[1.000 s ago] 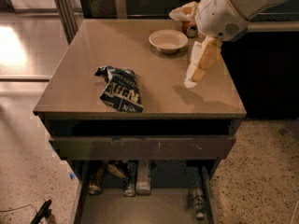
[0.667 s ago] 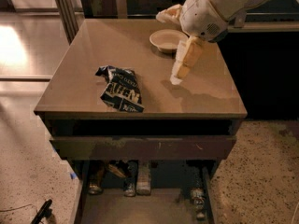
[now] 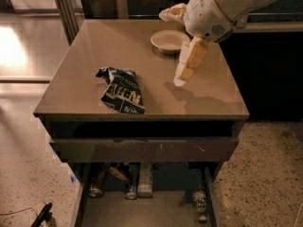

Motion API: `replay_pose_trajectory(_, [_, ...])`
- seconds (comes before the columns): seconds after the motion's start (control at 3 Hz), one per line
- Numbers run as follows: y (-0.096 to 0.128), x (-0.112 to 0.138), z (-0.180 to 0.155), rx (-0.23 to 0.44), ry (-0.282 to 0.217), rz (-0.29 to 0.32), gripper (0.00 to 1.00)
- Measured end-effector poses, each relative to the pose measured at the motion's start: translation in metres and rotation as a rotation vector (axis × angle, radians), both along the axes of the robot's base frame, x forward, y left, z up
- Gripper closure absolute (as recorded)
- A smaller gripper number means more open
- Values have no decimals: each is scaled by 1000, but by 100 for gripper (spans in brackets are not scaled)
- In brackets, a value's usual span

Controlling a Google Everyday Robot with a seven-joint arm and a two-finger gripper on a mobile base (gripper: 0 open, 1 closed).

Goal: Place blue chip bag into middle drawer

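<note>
The gripper [image 3: 180,81] hangs tip-down over the counter [image 3: 94,46] and holds nothing. It is fully open. The blue chip bag [image 3: 120,91] lies flat to its left, slanting from far-left to near-right. Below, the middle drawer [image 3: 142,214] is open, ready for it.

White block letters run across the blue chip bag [image 3: 121,91] on the cabinet top [image 3: 94,46], but none of it reads as a clear word. The gripper [image 3: 180,81] hangs just right of the bag, above the cabinet top.
</note>
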State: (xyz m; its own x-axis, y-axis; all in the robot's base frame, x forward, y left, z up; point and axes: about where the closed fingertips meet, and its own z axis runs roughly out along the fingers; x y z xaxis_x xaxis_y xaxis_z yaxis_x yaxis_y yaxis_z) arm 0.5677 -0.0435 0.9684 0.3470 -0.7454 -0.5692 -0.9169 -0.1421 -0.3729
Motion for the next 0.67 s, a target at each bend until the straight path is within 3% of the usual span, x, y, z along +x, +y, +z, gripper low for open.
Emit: replay_pose_trajectory(0.67, [19,-31,-29,46,34,82,0])
